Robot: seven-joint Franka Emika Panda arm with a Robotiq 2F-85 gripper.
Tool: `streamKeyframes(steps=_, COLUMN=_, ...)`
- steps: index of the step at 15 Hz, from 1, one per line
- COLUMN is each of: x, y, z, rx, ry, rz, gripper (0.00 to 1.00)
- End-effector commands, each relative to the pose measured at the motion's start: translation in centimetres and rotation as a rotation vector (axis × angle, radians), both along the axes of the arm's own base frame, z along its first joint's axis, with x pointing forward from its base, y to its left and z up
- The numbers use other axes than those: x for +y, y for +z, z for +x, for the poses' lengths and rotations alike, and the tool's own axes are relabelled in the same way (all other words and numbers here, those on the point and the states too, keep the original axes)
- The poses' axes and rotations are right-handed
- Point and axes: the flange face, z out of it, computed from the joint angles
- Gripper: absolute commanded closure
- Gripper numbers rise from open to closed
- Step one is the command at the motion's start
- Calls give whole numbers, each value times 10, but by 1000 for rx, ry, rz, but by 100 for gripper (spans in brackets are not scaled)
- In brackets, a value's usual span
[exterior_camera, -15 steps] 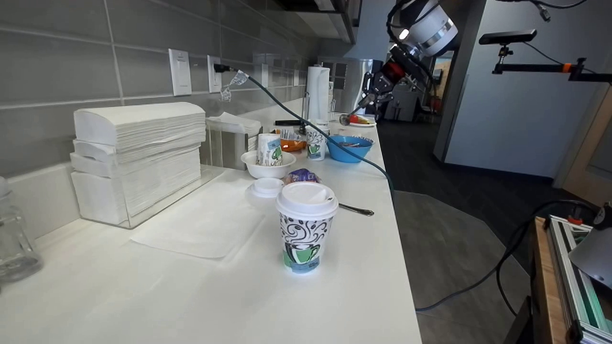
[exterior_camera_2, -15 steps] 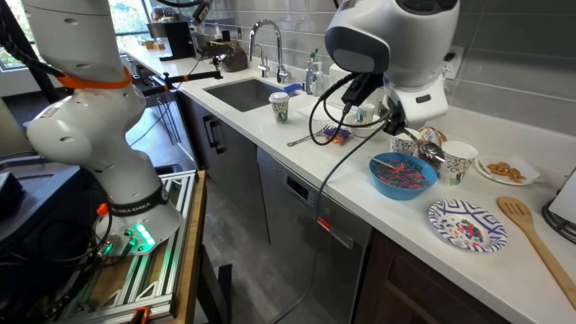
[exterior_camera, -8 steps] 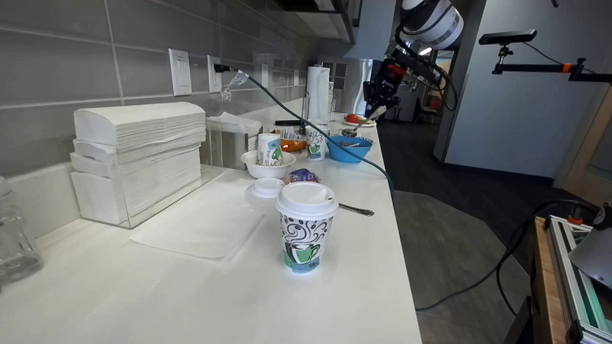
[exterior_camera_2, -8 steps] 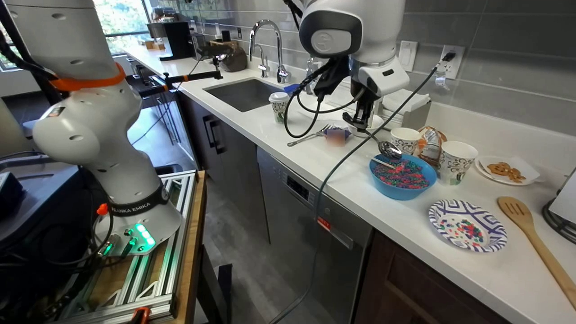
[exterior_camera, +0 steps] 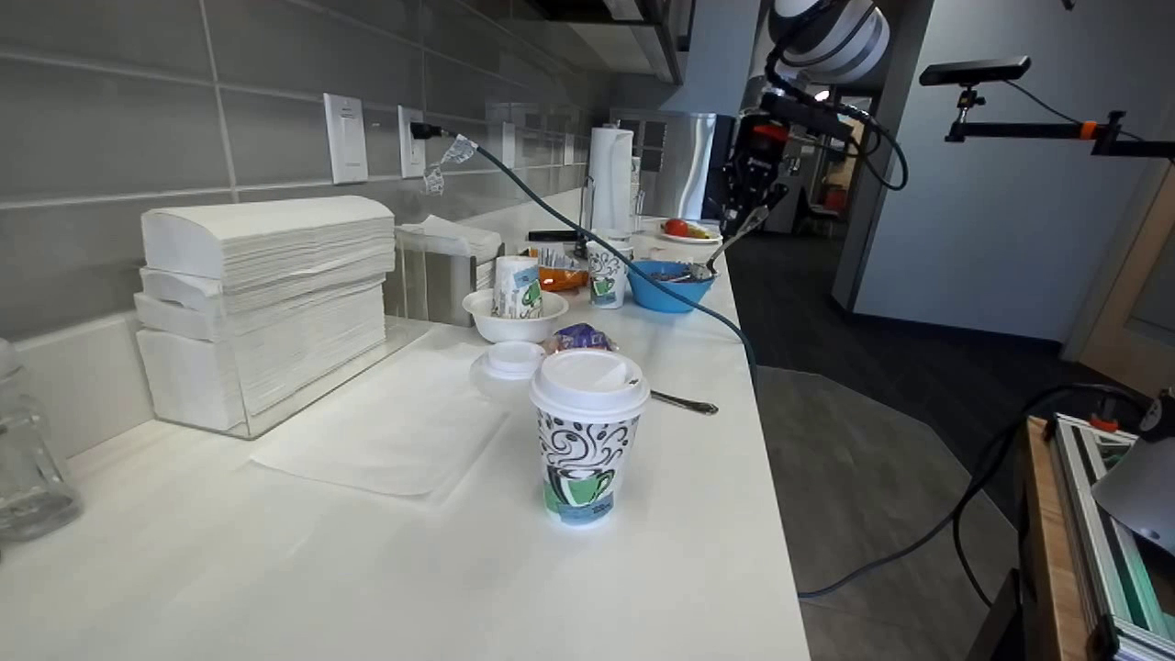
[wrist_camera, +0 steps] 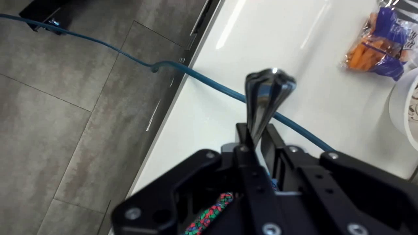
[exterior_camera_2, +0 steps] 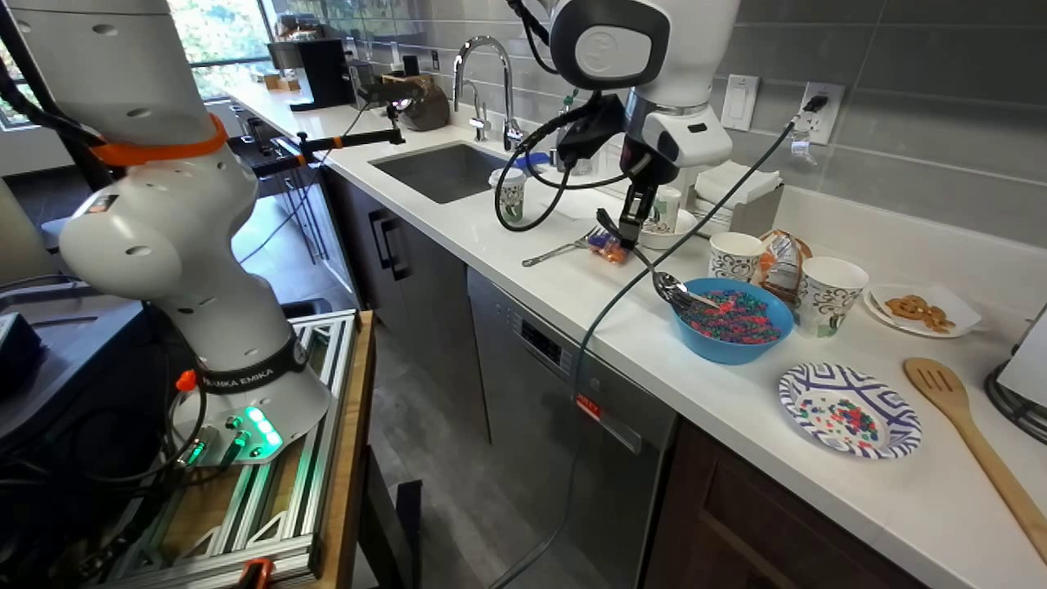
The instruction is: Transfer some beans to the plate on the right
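A: In an exterior view you look along the white countertop [exterior_camera: 661, 578] from just above, the white-lidded, patterned paper cup [exterior_camera: 587, 441] close in front.
B: And in an exterior view you face roughly the opposite way, more steeply down — the white rounded robot base [exterior_camera_2: 253, 397] fairly near.
A: Your wrist view?
B: Looks down past the black metal gripper [wrist_camera: 256, 130], very close — onto countertop and grey floor [wrist_camera: 111, 124].
A: Both exterior views give you that cup and the round blue bowl [exterior_camera_2: 724, 350].

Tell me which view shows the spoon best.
An exterior view: the spoon shows large, its head plain at the rim of the blue bowl. In an exterior view its handle and head show, but small and distant. The wrist view shows only the handle end, in the claw; the head is out of sight.
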Motion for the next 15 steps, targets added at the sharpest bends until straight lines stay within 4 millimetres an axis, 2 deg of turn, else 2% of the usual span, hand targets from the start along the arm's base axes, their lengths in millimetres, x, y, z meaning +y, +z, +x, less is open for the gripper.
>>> streamKeyframes(steps=1, x=-7, y=0, z=12, rx=50, ry=-28, rz=-7, gripper=96)
streamKeyframes(steps=10, x=-35, y=-28, z=48, rx=94, ry=-92, rz=12, gripper=96)
streamKeyframes(steps=15, x=-39, y=-45, z=68, rx=108, ry=-111, rz=27, gripper=96)
